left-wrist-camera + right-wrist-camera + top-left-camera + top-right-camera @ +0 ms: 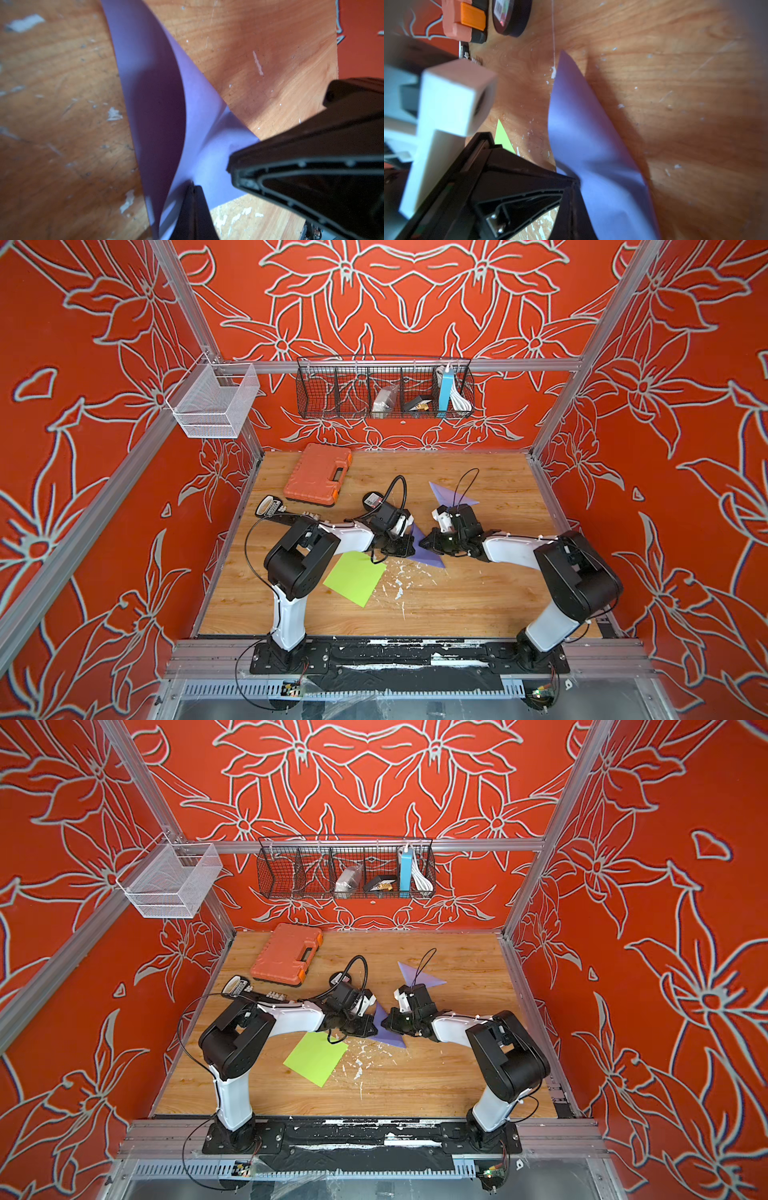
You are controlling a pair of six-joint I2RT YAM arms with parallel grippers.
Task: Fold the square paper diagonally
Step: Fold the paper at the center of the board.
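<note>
Closest to the robot's base, a lime green sheet [355, 578] lies flat on the tabletop [478, 605], partly tucked under the left arm [349, 537]. Nobody's touching it.

Just past that is the real action. The left arm and the right arm [511, 549] meet nose to nose in the middle, and the purple paper [424, 551] sits between them. Both wrist views show it pretty clearly: each set of jaws is pinched right down onto the purple paper [149, 93], and the two grips almost touch each other. The sheet is off the wood there and bows up into a loose curl [581, 124], with the far tip standing up off the tabletop.

So I'd call this mid-fold: paper lifted and curved over, but no crease pressed in yet.

Next move, I reckon, is moving the right grip along the folded-over sheet while the sheet stays put, flattening along the diagonal. With both grips so close together the rest of the sheet looks floppy, so it could skew easily.

Further back, a purple triangle [446, 495] peeks out beyond the right wrist. I can't tell if it's the same sheet or a separate one. To the left of that sit a black tape roll [372, 501] and an orange tool case [318, 475].
</note>
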